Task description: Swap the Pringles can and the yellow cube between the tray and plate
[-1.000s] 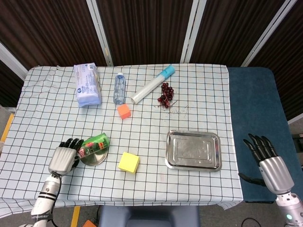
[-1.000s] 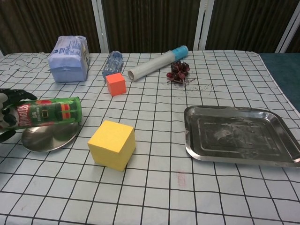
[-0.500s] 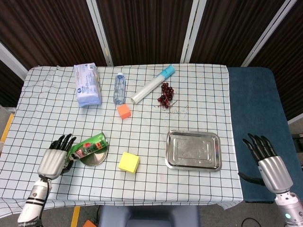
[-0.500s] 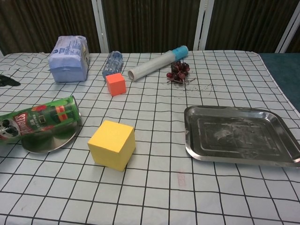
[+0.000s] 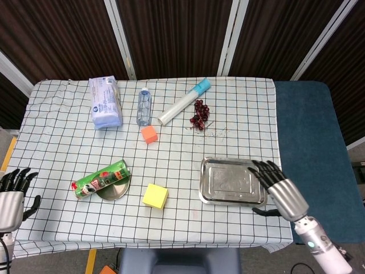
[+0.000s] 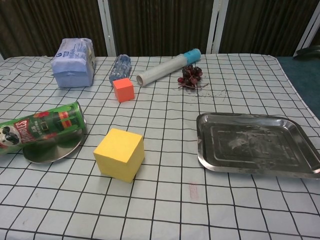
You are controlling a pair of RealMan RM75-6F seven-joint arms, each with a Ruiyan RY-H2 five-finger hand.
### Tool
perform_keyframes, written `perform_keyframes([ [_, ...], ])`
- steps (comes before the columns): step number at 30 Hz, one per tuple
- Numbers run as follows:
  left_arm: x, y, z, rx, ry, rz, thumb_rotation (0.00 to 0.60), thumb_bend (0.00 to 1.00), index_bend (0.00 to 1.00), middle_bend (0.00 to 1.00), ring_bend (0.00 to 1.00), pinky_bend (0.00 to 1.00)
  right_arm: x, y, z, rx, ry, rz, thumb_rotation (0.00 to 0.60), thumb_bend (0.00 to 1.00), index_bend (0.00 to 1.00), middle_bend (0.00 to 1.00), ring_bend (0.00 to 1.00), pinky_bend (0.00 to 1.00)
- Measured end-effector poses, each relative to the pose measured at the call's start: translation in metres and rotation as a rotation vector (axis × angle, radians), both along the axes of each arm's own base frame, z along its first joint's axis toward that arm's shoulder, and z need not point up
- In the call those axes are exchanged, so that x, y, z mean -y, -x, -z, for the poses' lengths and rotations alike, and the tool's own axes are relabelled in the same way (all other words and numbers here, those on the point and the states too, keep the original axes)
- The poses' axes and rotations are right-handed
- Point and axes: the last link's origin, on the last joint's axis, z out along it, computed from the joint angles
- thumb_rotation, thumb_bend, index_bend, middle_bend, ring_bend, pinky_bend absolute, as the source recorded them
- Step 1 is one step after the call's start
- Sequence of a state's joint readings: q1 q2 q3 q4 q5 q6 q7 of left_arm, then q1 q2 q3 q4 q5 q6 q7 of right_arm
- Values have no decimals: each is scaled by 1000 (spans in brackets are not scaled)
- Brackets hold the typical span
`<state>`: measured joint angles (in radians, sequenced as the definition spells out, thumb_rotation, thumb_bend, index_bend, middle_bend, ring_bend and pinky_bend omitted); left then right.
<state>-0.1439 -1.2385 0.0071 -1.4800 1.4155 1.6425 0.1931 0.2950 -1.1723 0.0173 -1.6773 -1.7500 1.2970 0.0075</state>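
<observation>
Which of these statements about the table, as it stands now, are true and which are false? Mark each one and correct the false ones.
1. The Pringles can lies on its side across the plate. True.
2. The yellow cube sits in the tray. False: it rests on the cloth, between plate and tray; the tray holds nothing.
3. The left hand grips the can. False: it is open at the table's edge, apart from the can.
4. The right hand is over the tray's near right corner, fingers spread. True.
5. The orange cube sits beside the bottle. True.
</observation>
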Motion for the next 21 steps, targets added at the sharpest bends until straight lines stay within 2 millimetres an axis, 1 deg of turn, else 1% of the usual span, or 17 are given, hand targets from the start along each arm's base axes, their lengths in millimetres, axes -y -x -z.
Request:
perform_keyframes([
  [5,3,4,-8,-2,-29,-35,600,405,217,146,114,148,22,-45,40,-45,-185,-28,600,53,133,105,40,0],
  [7,3,5,-9,-6,-25,-50,600,405,217,145,114,148,29,-62,55,-57,-239,-36,600,52,135,107,40,0],
  [9,3,6,-10,-7,-22,-64,600,406,217,146,114,147,36,-83,69,-60,-281,-58,600,52,139,112,44,0],
  [13,2,8,-8,-16,-3,-82,600,412,227,145,113,147,42,-122,93,-33,-335,-110,600,46,152,125,55,0],
  [15,1,9,-6,-34,9,-93,600,412,229,145,113,146,44,-134,102,-19,-350,-128,600,44,158,127,56,0],
  [19,0,9,-3,-36,37,-104,600,412,231,146,113,145,49,-165,129,8,-393,-144,600,39,174,136,65,0],
  [21,0,9,-2,-33,45,-104,600,413,233,146,114,145,50,-175,141,4,-408,-147,600,37,176,137,65,0],
])
